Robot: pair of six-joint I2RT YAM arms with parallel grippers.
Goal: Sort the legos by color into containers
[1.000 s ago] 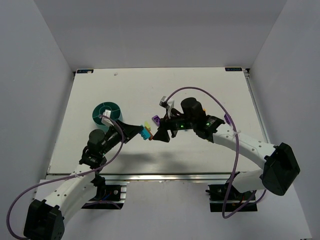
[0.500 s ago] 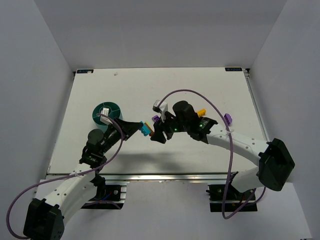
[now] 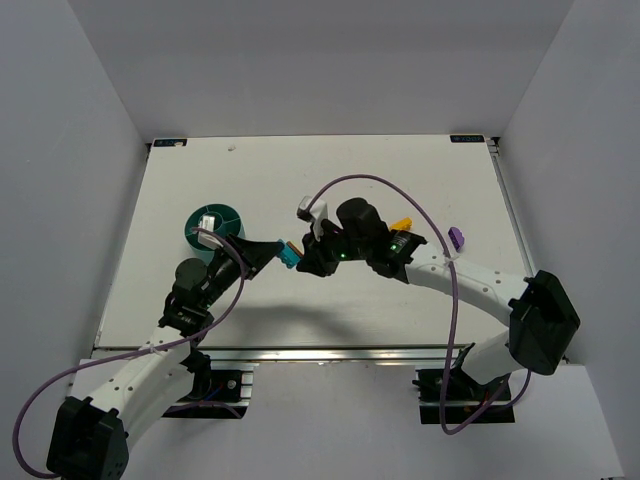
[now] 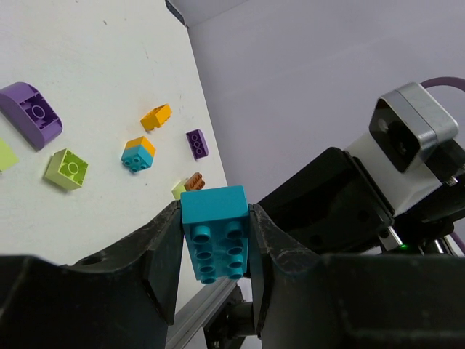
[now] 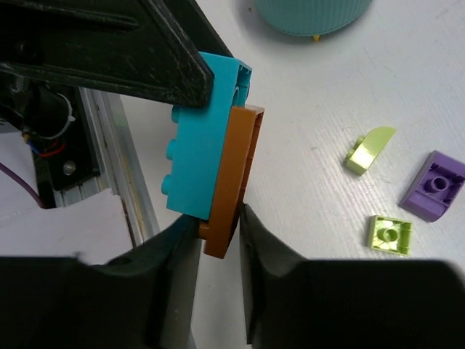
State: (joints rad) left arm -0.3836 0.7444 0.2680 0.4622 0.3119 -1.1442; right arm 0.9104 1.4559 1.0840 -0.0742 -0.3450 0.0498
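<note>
My left gripper [image 4: 215,247] is shut on a cyan lego brick [image 4: 216,233], held above the table near the middle [image 3: 291,259]. A thin brown lego plate [image 5: 234,182] is stuck to the cyan brick [image 5: 203,160]. My right gripper [image 5: 220,240] is shut on the lower end of that brown plate, and meets the left gripper [image 3: 283,255] tip to tip. The round teal bowl with its containers [image 3: 211,225] stands just left of both grippers, and its rim [image 5: 312,14] shows in the right wrist view.
Loose legos lie on the table: a purple rounded piece [image 4: 30,115], a lime square [image 4: 67,169], an orange piece [image 4: 156,116], a cyan-and-orange stack [image 4: 138,153], a small purple brick [image 4: 196,143]. An orange lego [image 3: 402,224] and a purple one [image 3: 458,238] lie to the right.
My right arm has moved left up to the left gripper, and its jaws have closed from wide open onto the brown plate. The left gripper has kept its hold on the cyan brick.
</note>
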